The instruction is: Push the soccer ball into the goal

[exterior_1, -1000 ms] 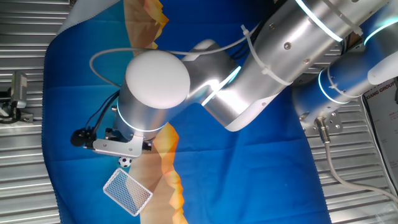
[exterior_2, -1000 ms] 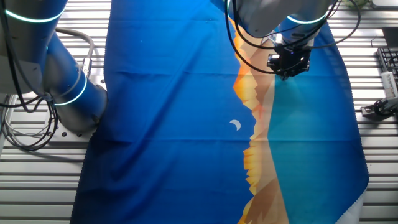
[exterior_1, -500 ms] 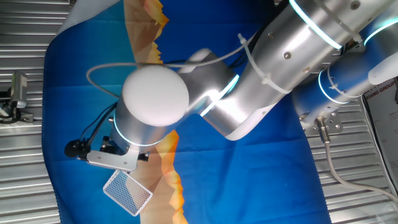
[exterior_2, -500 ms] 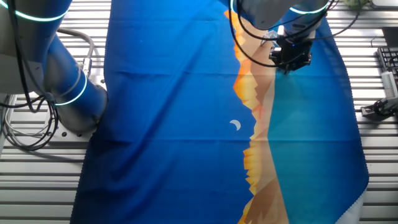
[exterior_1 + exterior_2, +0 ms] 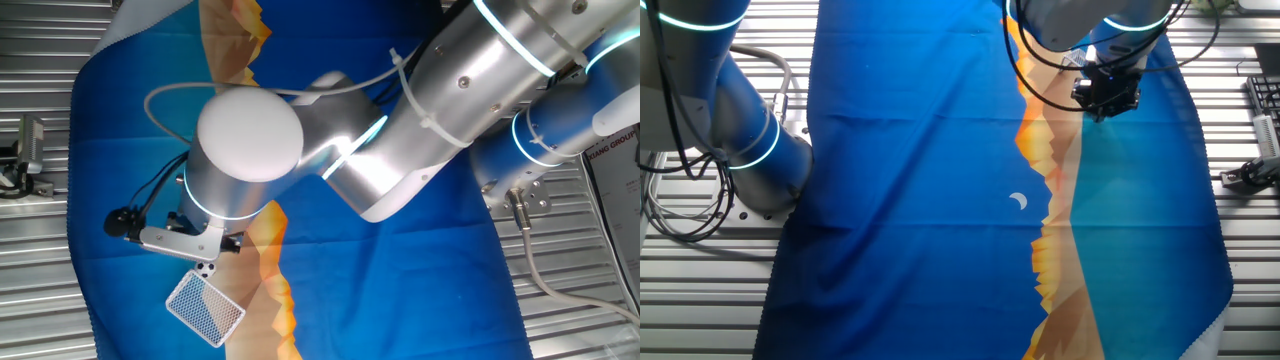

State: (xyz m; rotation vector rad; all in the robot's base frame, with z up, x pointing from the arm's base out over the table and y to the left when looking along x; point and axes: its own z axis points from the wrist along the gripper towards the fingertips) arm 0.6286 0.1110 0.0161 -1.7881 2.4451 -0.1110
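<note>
Item: soccer ball [image 5: 205, 268]. A tiny white sphere with black patches is being shown just under the edge of the tool plate, touching or almost touching the upper rim of the goal [image 5: 205, 308]. It is not being seen in the other fixed view.

Item: goal. A small rectangular frame, white, filled with fine white-grey mesh, is being shown lying tilted on the cloth at about 7 o'clock from the arm's wrist dome, with one long edge facing the ball.

Item: gripper [image 5: 196, 252]. The fingers are being hidden beneath the wrist and its grey mounting plate in one fixed view; in the other fixed view only a dark block with cables [image 5: 1106, 92] is being shown. Whether the jaws are parted or closed cannot be told.

Item: cloth [image 5: 920, 200]. A smooth blue printed fabric with an orange jagged band and a small white crescent is being shown spread over a ribbed metal table [image 5: 30, 260], with soft creases.

Handling note (judgement): the ball appears to be at the goal mouth, so the push is probably being finished. A short, slow nudge toward 6 o'clock, kept low and centred behind the ball, is being advised; the ball is round and light and is likely to roll aside off the frame, and the light goal may be shifted if struck.
</note>
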